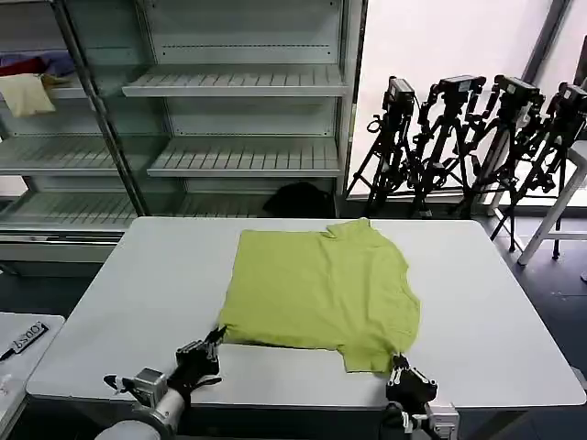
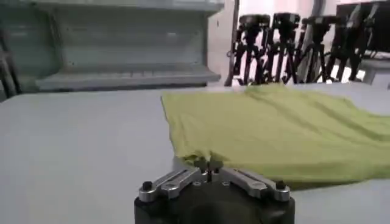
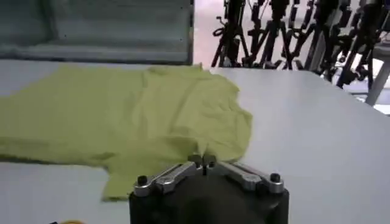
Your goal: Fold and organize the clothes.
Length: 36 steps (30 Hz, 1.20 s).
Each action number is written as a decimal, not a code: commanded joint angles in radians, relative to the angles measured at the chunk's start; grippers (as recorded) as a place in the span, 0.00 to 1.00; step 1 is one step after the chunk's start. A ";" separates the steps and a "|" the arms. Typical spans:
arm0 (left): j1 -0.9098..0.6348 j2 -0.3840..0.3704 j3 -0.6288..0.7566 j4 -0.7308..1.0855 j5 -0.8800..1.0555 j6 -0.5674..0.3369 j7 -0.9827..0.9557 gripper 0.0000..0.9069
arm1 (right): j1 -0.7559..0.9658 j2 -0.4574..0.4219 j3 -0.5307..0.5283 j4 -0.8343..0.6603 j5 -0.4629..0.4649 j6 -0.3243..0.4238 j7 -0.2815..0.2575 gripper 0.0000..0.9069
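The lime yellow-green T-shirt (image 1: pixel 321 289) lies flat on the grey-white table (image 1: pixel 495 312), plain side up, with one sleeve folded in at the far edge. My left gripper (image 1: pixel 213 341) is at the shirt's near left corner, shut on the hem. In the left wrist view its fingertips (image 2: pixel 207 163) pinch the cloth edge (image 2: pixel 274 131). At the near right corner my right gripper (image 1: pixel 401 365) is shut on the shirt's lower edge. The right wrist view shows its tips (image 3: pixel 203 161) closed together on the fabric (image 3: pixel 122 115).
Metal shelves (image 1: pixel 238 156) stand behind the table, with a cream, red and purple cloth pile (image 1: pixel 32 82) at upper left. Camera tripods (image 1: pixel 468 137) line the back right. A dark object (image 1: pixel 298 197) sits behind the table. A low side surface with a remote (image 1: pixel 23 339) is at left.
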 commanded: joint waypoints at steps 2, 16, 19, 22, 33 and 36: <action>-0.161 -0.010 -0.003 0.046 -0.110 0.018 -0.019 0.00 | 0.187 -0.005 0.002 -0.026 0.027 -0.040 0.009 0.00; -0.289 -0.023 0.052 0.183 -0.075 0.070 -0.033 0.00 | 0.396 -0.010 0.006 -0.248 -0.002 -0.040 -0.023 0.00; -0.295 -0.026 0.058 0.196 -0.064 0.081 -0.033 0.00 | 0.411 -0.010 0.008 -0.281 -0.011 -0.040 -0.030 0.00; -0.304 -0.032 0.066 0.217 -0.050 0.080 -0.032 0.00 | 0.424 -0.009 0.008 -0.310 -0.016 -0.040 -0.034 0.00; -0.346 -0.041 0.089 0.265 -0.013 0.080 -0.033 0.01 | 0.485 -0.003 0.011 -0.404 -0.028 -0.039 -0.039 0.00; -0.356 -0.044 0.095 0.278 -0.005 0.080 -0.034 0.01 | 0.496 -0.004 0.014 -0.418 -0.028 -0.039 -0.042 0.00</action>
